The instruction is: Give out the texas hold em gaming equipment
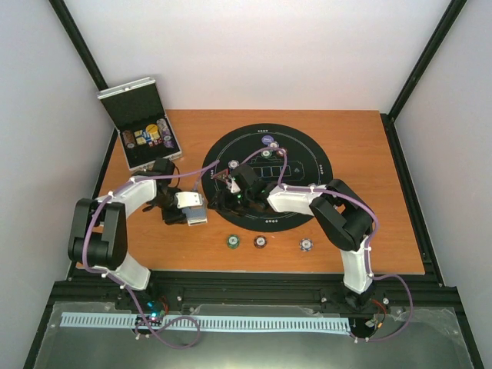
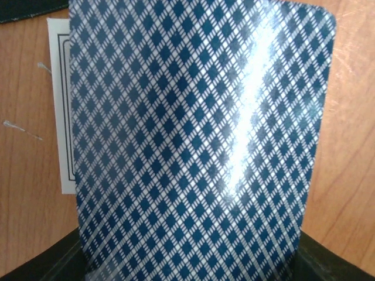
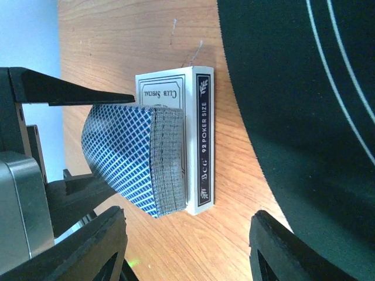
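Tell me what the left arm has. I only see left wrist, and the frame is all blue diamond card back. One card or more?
Observer: More. The right wrist view shows a whole deck with stacked edges, clamped between the fingers of the left pincer.
Operator: And the white thing at my left edge?
Observer: That is the white card box, lying on the wood table just beside the black mat. The deck sits right over it; I cannot tell if they touch.
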Action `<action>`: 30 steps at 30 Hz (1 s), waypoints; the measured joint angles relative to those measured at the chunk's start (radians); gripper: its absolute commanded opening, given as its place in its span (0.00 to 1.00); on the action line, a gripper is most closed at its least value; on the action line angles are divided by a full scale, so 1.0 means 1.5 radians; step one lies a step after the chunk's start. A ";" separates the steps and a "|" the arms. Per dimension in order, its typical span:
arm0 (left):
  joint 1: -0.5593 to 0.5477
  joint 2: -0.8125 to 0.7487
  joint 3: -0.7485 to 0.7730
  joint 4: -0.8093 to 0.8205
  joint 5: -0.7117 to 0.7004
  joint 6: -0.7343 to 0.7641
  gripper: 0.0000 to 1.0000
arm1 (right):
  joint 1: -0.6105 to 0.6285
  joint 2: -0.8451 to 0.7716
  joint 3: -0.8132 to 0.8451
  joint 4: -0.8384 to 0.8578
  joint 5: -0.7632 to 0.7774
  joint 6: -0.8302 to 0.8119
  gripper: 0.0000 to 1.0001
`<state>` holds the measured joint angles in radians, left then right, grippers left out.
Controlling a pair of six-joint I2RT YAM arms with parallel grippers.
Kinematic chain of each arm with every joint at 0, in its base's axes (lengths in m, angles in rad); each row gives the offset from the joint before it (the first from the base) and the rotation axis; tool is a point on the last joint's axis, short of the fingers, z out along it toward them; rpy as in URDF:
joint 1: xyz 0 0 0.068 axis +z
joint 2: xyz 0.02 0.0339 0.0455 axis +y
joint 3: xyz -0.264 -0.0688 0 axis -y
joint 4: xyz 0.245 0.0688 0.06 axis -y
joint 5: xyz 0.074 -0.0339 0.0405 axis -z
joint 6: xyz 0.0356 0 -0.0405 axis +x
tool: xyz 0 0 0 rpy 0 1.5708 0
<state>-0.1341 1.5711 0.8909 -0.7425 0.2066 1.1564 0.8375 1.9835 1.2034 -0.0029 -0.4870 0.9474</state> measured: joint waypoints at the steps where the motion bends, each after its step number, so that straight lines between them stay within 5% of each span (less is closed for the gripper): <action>1: 0.002 -0.002 0.000 -0.004 0.000 0.000 0.19 | 0.000 0.000 0.000 0.003 -0.002 0.002 0.58; 11: 0.004 -0.063 0.027 -0.076 0.023 0.000 0.12 | -0.003 0.000 -0.053 0.092 -0.042 0.044 0.67; 18: 0.007 -0.094 0.053 -0.125 0.035 -0.001 0.11 | -0.005 0.000 -0.115 0.252 -0.086 0.124 0.72; 30: 0.001 -0.121 0.056 -0.170 0.058 -0.005 0.11 | -0.004 -0.008 -0.162 0.448 -0.120 0.238 0.72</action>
<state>-0.1333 1.3899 0.9756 -0.9974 0.2935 1.1484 0.8314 1.9709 0.9600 0.6697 -0.6674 1.3037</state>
